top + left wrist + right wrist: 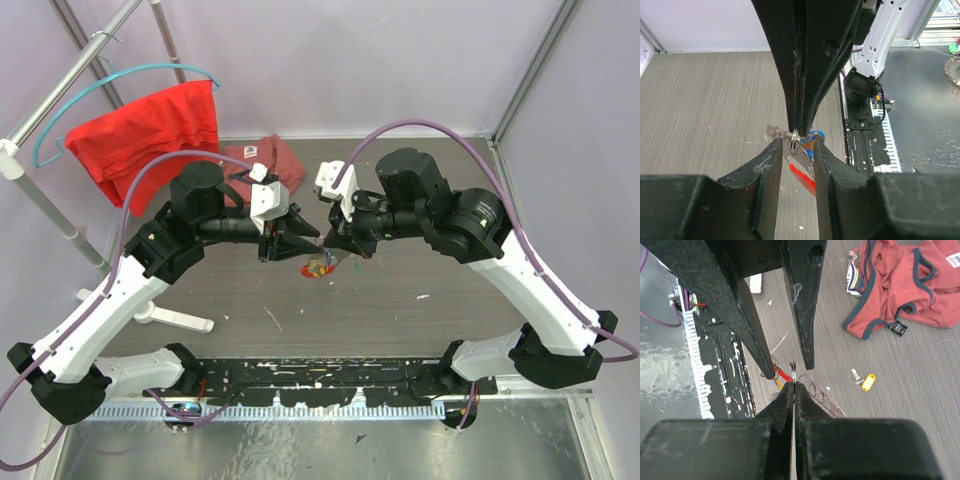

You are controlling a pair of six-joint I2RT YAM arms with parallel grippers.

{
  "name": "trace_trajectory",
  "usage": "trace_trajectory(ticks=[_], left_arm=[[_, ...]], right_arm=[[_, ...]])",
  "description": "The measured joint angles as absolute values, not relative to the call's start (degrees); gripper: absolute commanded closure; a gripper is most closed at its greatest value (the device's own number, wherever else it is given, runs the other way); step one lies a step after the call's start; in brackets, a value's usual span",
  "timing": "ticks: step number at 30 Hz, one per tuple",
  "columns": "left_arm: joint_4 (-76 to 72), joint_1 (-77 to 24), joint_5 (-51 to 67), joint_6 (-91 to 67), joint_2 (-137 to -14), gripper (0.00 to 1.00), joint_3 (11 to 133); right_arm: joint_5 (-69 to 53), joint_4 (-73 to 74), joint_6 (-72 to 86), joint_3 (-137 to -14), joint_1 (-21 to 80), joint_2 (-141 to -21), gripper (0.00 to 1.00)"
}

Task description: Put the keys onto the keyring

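Note:
My right gripper (335, 246) (794, 385) is shut on the thin silvery keyring (793, 369) (795, 136) and holds it above the table's middle. The ring's red tag (803, 175) (782, 374) (310, 270) hangs below it. My left gripper (305, 242) (796, 145) faces it tip to tip, its jaws apart on either side of the ring, the tag and a blue-headed key (815, 138). That key lies close against the left gripper's right finger (827, 165). A yellow-headed key (867, 382) lies loose on the table.
A red-and-teal garment (900, 285) (262, 160) lies crumpled on the far table. A red cloth (150, 130) hangs on a teal hanger from a metal rack (50, 200) at the left. A black mounting strip (320, 380) runs along the near edge.

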State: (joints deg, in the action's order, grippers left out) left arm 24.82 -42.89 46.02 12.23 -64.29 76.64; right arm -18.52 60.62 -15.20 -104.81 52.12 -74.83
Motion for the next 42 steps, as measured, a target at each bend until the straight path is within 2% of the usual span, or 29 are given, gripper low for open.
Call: trace_trajectory(ticks=[6, 17, 24, 28, 30, 31, 34, 36, 42], left_arm=[[24.8, -42.9, 46.0, 12.4, -64.3, 0.76, 76.6], [25.1, -43.0, 46.2, 12.6, -64.4, 0.78, 76.7], [26.2, -43.4, 46.3, 13.4, -65.0, 0.86, 77.1], [26.6, -43.5, 46.2, 13.5, -65.1, 1.00, 77.2], [26.9, -43.5, 46.2, 13.6, -65.1, 1.00, 77.4], [27.0, -43.5, 46.2, 13.7, -65.1, 1.00, 77.5], [27.2, -43.5, 46.0, 13.7, -65.1, 1.00, 77.6], [26.9, -43.6, 45.2, 13.3, -65.1, 1.00, 77.6], [22.0, -43.7, 40.4, 9.7, -63.0, 1.00, 74.7]], right_arm=[[-18.1, 62.8, -16.3, -105.5, 53.6, -76.8, 0.99], [-17.9, 63.1, -16.4, -105.9, 54.1, -76.9, 0.99], [-17.8, 63.1, -16.4, -105.9, 54.1, -76.9, 0.99], [-17.6, 63.2, -16.4, -105.9, 54.1, -76.9, 0.99], [-17.7, 63.1, -16.4, -105.9, 54.1, -76.9, 0.99], [-17.6, 63.1, -16.4, -105.9, 54.1, -76.9, 0.96], [-17.5, 63.0, -16.3, -105.8, 54.1, -76.8, 0.75], [-16.8, 61.8, -15.8, -104.9, 54.1, -76.1, 0.67], [-11.0, 50.7, -11.9, -95.0, 54.0, -67.6, 0.64]])
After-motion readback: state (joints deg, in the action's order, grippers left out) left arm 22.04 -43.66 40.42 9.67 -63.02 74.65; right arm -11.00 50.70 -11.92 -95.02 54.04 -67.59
